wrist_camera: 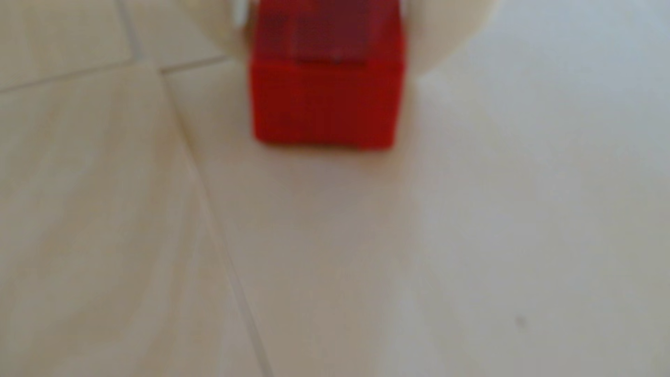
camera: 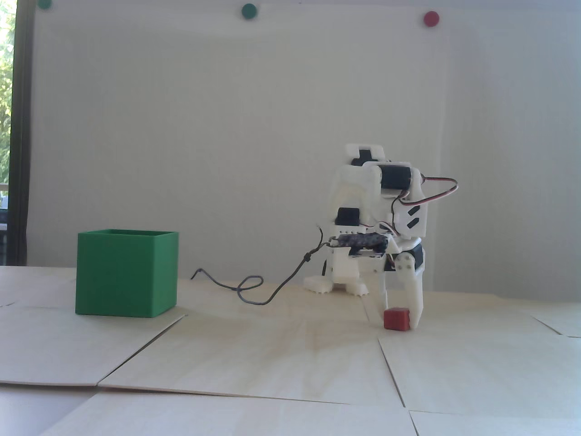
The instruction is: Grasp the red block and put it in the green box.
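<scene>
The step in hand looks to be the grasp itself: the white arm is folding low and its jaws are reaching down to the worktop (camera: 272, 363) around the red block (camera: 397, 319), which is sitting on the pale wooden panels at the right of the fixed view, well apart from the green box (camera: 125, 274) standing at the left. To do this well, the fingers should be closing squarely on the block's two opposite side faces, low enough to catch its body rather than its top edge, and squeezing evenly so the small block is not skidding or twisting out; only then should the lift begin, high enough to clear the tall box wall. In the fixed view one finger is standing on each side of the block, about its width apart, the right one seemingly touching it. In the blurred wrist view white finger shapes are flanking the red block (wrist_camera: 324, 105) closely, but whether they are already gripping it I cannot tell.
</scene>
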